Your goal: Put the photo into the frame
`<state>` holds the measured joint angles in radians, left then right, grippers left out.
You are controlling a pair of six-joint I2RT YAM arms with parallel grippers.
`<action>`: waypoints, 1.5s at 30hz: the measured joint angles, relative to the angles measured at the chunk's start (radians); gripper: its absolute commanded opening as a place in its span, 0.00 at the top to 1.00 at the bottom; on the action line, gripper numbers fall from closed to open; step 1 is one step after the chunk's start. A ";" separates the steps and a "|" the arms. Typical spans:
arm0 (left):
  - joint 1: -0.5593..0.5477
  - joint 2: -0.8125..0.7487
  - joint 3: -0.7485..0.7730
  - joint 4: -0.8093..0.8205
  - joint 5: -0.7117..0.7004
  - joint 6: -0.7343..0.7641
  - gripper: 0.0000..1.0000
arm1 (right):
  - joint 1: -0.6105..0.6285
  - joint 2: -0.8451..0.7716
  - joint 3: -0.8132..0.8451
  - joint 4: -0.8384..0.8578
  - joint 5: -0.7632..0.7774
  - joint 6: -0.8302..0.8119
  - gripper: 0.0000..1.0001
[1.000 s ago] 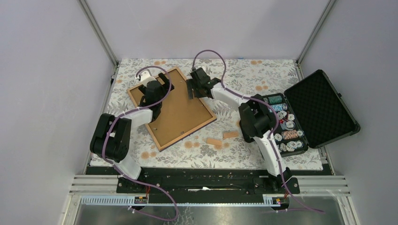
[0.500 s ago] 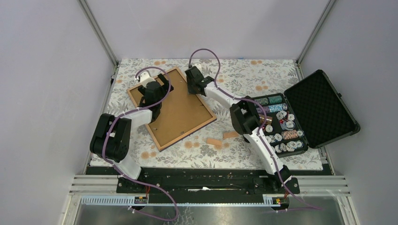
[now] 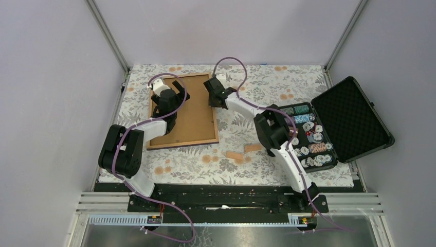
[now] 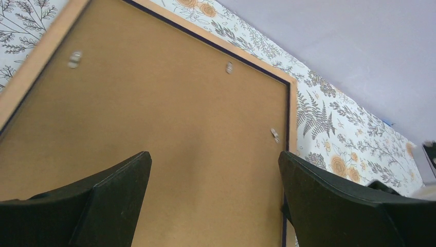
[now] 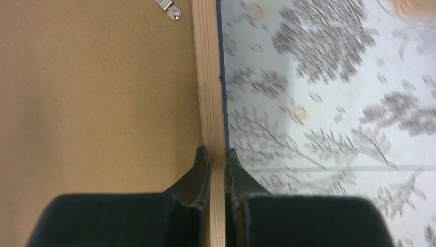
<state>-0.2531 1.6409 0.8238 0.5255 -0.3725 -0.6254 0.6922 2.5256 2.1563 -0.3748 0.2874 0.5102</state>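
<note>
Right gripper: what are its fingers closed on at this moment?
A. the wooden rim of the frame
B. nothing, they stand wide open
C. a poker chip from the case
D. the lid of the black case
A: in the right wrist view the right gripper has one finger on each side of the light wood rim of the frame, pinching it.

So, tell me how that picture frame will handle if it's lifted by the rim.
Probably stiff: the picture frame is wood with a backing board clipped in. Likely light, being thin. Held at one edge by the right end effector, it may swing.
</note>
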 measured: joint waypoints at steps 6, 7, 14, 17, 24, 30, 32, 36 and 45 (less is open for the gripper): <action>0.006 0.000 0.000 0.000 0.000 -0.004 0.01 | 0.000 -0.216 -0.370 0.092 0.028 0.178 1.00; 0.008 0.000 0.000 0.001 0.001 -0.004 0.01 | 0.001 -0.263 -0.446 0.108 0.029 0.209 1.00; 0.013 0.010 0.000 0.009 0.031 -0.026 0.01 | 0.016 -0.522 -0.855 0.225 0.050 0.348 0.46; 0.013 0.024 0.000 0.009 0.052 -0.036 0.01 | 0.021 -0.535 -0.872 0.222 0.056 0.322 0.31; 0.013 0.051 0.008 0.012 0.088 -0.061 0.01 | -0.006 -0.514 -0.731 0.194 0.075 0.216 0.26; 0.013 0.051 0.008 0.026 0.105 -0.080 0.01 | -0.077 -0.450 -0.613 0.175 0.093 0.163 0.26; 0.013 0.051 0.008 0.028 0.107 -0.082 0.01 | -0.100 -0.409 -0.575 0.169 0.092 0.146 0.26; 0.013 0.051 0.008 0.030 0.108 -0.087 0.01 | -0.136 -0.337 -0.532 0.161 0.082 0.112 0.26; 0.013 0.052 0.008 0.030 0.111 -0.093 0.01 | -0.150 -0.275 -0.480 0.153 0.017 0.019 0.22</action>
<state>-0.2401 1.6928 0.8318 0.5556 -0.2611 -0.7181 0.5426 2.2509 1.6760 -0.2218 0.3042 0.5297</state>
